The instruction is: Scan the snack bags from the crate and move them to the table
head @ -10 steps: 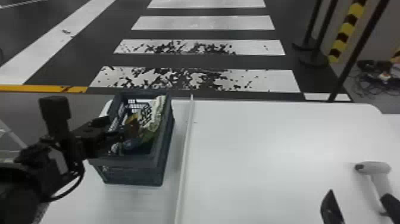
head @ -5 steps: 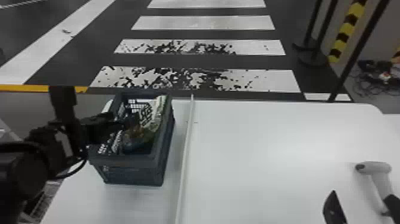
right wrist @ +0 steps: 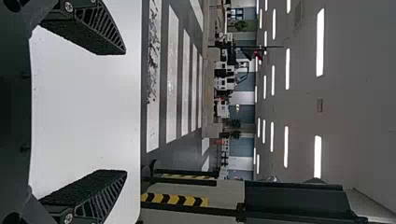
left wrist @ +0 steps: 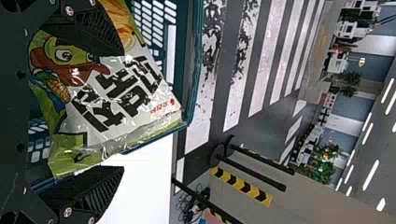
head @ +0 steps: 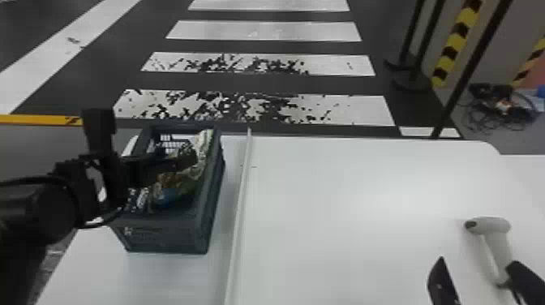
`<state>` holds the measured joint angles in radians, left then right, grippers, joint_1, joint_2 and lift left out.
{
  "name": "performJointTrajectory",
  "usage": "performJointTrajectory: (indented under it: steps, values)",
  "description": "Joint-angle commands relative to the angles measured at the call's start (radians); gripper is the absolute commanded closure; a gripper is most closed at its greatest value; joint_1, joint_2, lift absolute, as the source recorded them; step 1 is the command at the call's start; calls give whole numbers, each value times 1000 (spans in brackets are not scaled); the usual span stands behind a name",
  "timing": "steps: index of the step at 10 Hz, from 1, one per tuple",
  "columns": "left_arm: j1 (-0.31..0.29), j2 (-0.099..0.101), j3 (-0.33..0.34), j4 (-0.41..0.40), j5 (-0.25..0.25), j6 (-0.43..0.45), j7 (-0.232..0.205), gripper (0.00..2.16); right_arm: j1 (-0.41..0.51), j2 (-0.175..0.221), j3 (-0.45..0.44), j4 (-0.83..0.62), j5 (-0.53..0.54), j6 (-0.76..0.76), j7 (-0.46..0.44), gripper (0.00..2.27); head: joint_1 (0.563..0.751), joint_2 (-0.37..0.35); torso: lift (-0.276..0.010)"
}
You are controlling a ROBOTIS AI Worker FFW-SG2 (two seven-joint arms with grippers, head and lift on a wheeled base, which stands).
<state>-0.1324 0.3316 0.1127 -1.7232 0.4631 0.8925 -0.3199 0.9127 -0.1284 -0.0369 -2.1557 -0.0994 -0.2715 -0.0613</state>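
left gripper (head: 182, 159): released, its two fingers wide apart above the crate; a white-and-green snack bag (left wrist: 135, 100) lies beyond and between them, one finger overlapping its printed face, the other beside its edge. whether either finger touches the bag cannot be told. the left arm (head: 52, 211) enters from the head view's left edge and extends over the crate's left wall, its forearm near level. a darker patch with a blue part (head: 168, 196) shows in the crate, nearer its front wall. the crate's walls surround the bag, and just right of it a raised white strip (head: 239, 198) divides the table (head: 357, 211). well to the right of the crate, the right gripper (head: 477, 263) is over the table, likewise released, fingers spread. near it lies a pale handheld scanner (head: 488, 225), its handle partly behind one finger. beyond the crate: a striped floor (head: 259, 109); farther right, dark posts (head: 470, 73) and tangled cables (head: 498, 107).
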Motion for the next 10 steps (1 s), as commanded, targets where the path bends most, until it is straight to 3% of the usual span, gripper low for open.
performJointTrajectory:
  steps: [1,4,7,8,9,10]
  values:
    - [-27,-11,-7,47,-9,3,-8,137,0,-2,-6,5,-9,-5,1,83,695,16,-95]
    - [-46,-17,-18,108,-32,-3,-15,137,-3,-7,-8,14,-19,-15,9,83,695,9,-95]
    - [-56,-37,-24,186,-61,-62,-39,137,2,-14,-8,16,-26,-18,12,83,695,12,-95]
    - [-56,-43,-25,203,-73,-102,-44,286,5,-17,-9,16,-29,-18,12,83,695,11,-95]
    - [-55,-43,-25,208,-75,-111,-51,718,9,-17,-14,17,-36,-21,12,83,695,11,-95]
    - [-49,-46,-27,209,-80,-123,-45,1436,14,-17,-17,16,-37,-39,12,83,695,10,-95]
